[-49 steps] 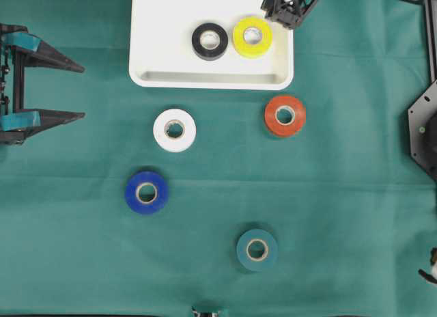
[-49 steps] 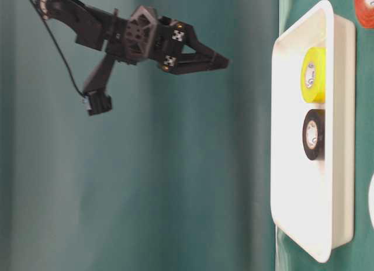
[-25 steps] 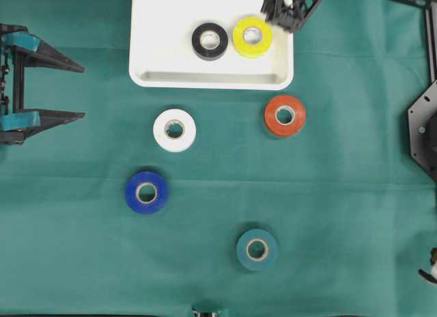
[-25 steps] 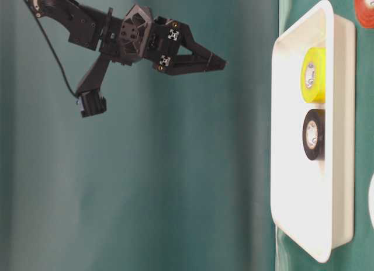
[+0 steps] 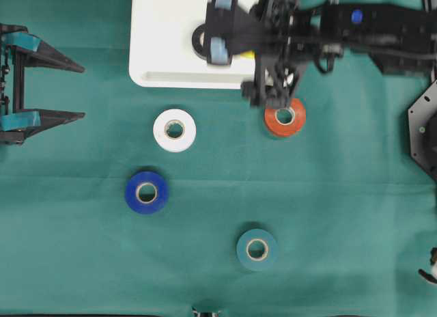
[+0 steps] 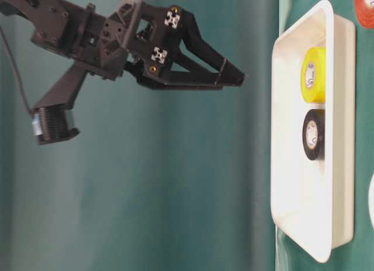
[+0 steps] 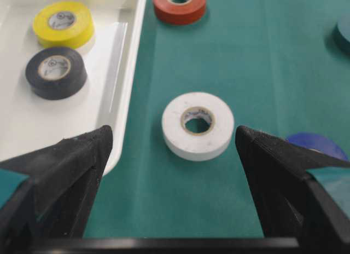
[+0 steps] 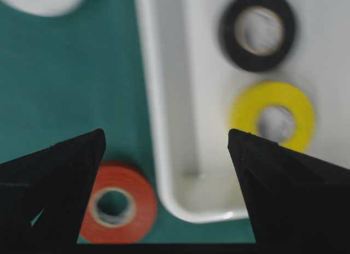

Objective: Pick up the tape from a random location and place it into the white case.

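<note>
- The worktop (image 5: 341,214) is covered with a matte green cloth with faint creases.
- The white case (image 5: 164,44) is a shallow, smooth plastic tray with rounded corners and a raised rim, lying at the top middle of the overhead view.
- Inside it lie flat a glossy black tape roll (image 7: 56,72) and, just beside it, a yellow tape roll (image 7: 63,24); each is a thick ring around a pale cardboard core.
- On the cloth outside the tray lie four more rolls: a white tape roll (image 5: 175,130) near the tray's front rim, an orange-red tape roll (image 5: 285,116) off its right front corner, a blue tape roll (image 5: 146,192) lower left, and a teal tape roll (image 5: 257,249) near the bottom, close in colour to the cloth.
- The right hand (image 8: 167,155), black and angular with tapering pointed fingers, hangs above the tray's right front corner, its jaws spread wide and holding nothing; the overhead view shows it blurred.
- The left hand (image 7: 169,150), black with teal pads, sits at the left edge, jaws wide apart and empty, the white roll framed between its fingers in its own wrist view.
</note>
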Available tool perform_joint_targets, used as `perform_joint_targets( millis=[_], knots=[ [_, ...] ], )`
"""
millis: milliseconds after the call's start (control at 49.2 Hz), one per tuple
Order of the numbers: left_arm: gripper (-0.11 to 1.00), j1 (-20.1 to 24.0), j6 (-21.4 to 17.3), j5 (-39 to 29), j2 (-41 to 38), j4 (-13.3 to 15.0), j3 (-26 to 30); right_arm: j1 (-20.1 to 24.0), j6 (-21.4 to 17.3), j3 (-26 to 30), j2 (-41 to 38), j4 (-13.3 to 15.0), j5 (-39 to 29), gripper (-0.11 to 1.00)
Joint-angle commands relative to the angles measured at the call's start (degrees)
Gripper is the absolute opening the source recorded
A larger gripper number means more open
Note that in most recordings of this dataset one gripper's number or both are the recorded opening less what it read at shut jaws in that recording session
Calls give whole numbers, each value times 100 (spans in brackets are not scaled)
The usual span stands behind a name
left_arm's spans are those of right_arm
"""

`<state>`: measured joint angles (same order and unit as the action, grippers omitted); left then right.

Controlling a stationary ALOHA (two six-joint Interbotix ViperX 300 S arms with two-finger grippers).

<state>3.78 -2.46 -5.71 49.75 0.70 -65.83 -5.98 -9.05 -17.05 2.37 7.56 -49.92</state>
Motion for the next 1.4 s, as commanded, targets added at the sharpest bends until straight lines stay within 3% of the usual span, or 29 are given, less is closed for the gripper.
perform_joint_targets(
  millis=[0, 285, 467, 1220, 1382],
  knots=[
    [97, 18, 9, 35, -26, 9, 70, 167, -18, 105, 141, 0, 114, 90],
    [97, 18, 9, 26, -26, 9, 62, 229, 0, 88, 211, 18, 176, 90],
    [97, 18, 9, 26, -26, 9, 62, 229, 0, -176, 650, 18, 316, 90],
    [97, 26, 9, 26, 9, 9, 62, 229, -167, -2944, 4052, 0, 2215, 90],
    [97, 18, 9, 26, 9, 9, 62, 229, -237, -3428, 4482, 0, 2584, 90]
  ],
)
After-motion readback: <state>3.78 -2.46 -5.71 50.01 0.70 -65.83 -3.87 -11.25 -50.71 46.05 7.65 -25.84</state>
